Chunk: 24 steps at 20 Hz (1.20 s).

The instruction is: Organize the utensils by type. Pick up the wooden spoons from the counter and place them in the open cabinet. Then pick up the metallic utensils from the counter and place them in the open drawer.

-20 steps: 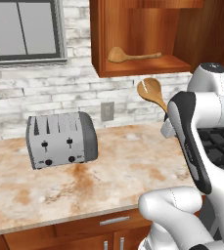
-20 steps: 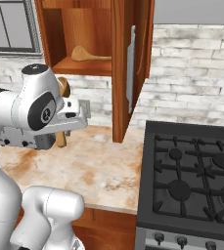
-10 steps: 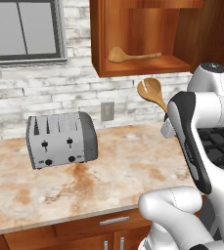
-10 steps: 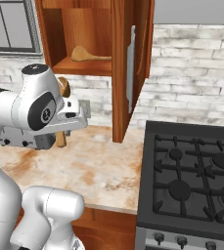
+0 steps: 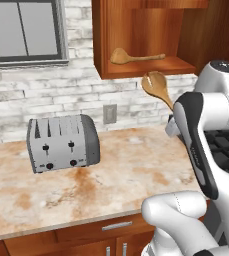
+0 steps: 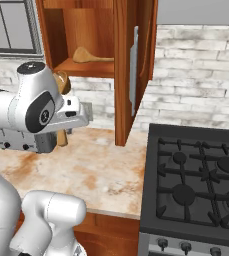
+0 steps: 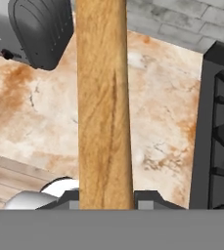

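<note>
My gripper (image 7: 106, 199) is shut on the handle of one wooden spoon (image 7: 103, 107), held in the air over the counter (image 5: 111, 185). Its round bowl (image 5: 155, 85) points up, just below the shelf of the open cabinet (image 5: 151, 67), and the lower handle (image 6: 62, 137) shows under my hand. The other wooden spoon (image 5: 136, 56) lies on the cabinet shelf, with its bowl to the left in the left base view; it is the same spoon (image 6: 91, 56) in the right base view. The metallic utensils are out of view.
A silver toaster (image 5: 63, 142) stands on the counter at the left, against the brick wall. The cabinet's open door (image 6: 128, 70) hangs to the right of my hand. A black stove (image 6: 196, 175) borders the counter on the right. A wall outlet (image 5: 109, 114) sits below the cabinet.
</note>
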Tool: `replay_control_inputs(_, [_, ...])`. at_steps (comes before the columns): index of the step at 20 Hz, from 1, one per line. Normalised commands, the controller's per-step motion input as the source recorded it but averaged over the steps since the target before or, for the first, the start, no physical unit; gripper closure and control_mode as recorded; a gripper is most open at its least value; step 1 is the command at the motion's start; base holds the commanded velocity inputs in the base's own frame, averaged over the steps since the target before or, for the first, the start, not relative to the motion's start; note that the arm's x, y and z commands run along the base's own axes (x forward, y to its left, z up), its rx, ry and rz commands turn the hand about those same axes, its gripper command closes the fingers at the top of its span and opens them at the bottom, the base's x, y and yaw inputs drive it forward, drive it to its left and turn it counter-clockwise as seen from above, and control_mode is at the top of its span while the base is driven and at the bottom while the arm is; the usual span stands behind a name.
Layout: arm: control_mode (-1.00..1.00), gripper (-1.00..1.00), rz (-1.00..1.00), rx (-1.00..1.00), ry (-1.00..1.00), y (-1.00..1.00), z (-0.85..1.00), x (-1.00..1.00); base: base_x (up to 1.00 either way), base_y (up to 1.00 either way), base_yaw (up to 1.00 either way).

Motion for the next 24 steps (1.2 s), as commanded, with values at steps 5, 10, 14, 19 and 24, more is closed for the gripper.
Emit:
replay_control_inputs(5, [-1.0, 1.0, 0.0, 0.0, -0.1, -0.03, 0.11, 0.0, 0.0, 0.0, 0.0])
replay_control_inputs(10, [-1.0, 1.0, -0.01, 0.01, -0.01, -0.06, 0.0, 0.0, 0.0, 0.0, 0.0])
replay_control_inputs(14, [-1.0, 1.0, -0.04, -0.06, -0.05, 0.0, 0.17, 0.08, 0.0, 0.0, 0.0])
replay_control_inputs(19, [-1.0, 1.0, -0.04, -0.1, -0.01, -0.01, 0.23, 0.18, 0.0, 0.0, 0.0])
replay_control_inputs(24, [-1.0, 1.0, 0.0, -0.11, 0.0, -0.17, 0.12, 0.33, 0.0, 0.0, 0.0])
